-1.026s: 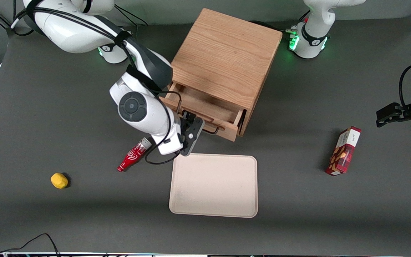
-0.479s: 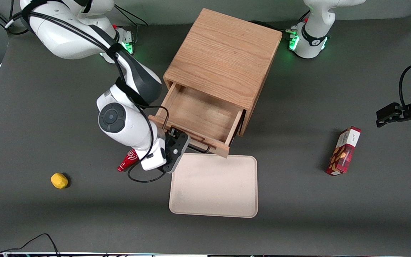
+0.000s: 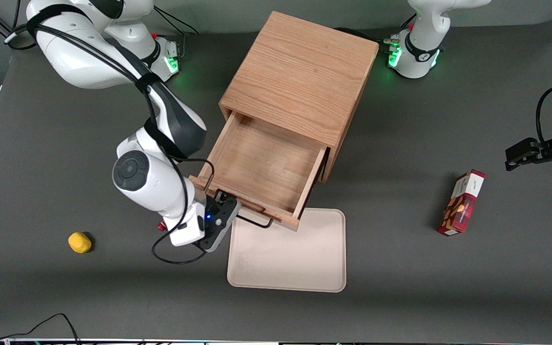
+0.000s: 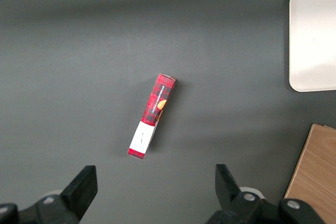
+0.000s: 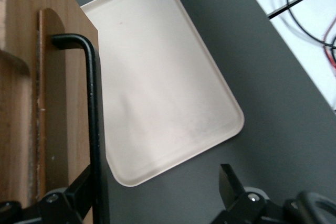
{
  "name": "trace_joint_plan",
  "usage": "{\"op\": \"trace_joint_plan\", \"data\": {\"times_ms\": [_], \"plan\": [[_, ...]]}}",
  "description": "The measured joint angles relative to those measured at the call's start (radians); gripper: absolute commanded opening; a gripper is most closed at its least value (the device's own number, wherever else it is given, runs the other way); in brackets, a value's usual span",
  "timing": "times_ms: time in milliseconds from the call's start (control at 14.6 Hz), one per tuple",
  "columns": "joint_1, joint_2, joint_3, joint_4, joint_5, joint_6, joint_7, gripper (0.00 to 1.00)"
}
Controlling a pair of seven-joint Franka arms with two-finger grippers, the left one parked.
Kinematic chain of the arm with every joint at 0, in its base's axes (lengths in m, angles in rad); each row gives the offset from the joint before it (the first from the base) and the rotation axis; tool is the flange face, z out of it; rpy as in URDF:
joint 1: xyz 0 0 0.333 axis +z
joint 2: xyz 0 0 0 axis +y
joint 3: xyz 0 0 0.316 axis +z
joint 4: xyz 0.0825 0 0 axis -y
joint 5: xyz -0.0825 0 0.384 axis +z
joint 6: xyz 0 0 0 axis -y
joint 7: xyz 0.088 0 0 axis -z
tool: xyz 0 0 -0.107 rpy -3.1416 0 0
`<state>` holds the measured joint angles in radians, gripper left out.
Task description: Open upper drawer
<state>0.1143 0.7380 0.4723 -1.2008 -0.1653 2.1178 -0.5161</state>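
The right arm bends down well above the worktop (image 3: 46, 158), its jaws (image 3: 230, 214) spread open around the black wire handle (image 5: 93, 114) of the upper drawer (image 3: 257, 165), which stands pulled well out above the cream tray (image 3: 295, 258).

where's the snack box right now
The red snack box lies on the table toward the parked arm's end, apart from the tray; the hand is at the drawer handle.

upper drawer (image 3: 261, 167) interior open above | gripper (image 3: 230, 221) at handle (tray (image 3: 300, 268) beneath front)
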Motion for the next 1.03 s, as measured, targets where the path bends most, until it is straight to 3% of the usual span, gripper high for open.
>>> {"op": "trace_joint_plan", "data": {"times_ms": [752,1026], "plan": [[-0.003,0.004,-0.02,0.014,0.007,0.017,-0.007,1.0],[-0.005,0.004,-0.021,0.017,0.076,0.02,0.06,1.0]]}}
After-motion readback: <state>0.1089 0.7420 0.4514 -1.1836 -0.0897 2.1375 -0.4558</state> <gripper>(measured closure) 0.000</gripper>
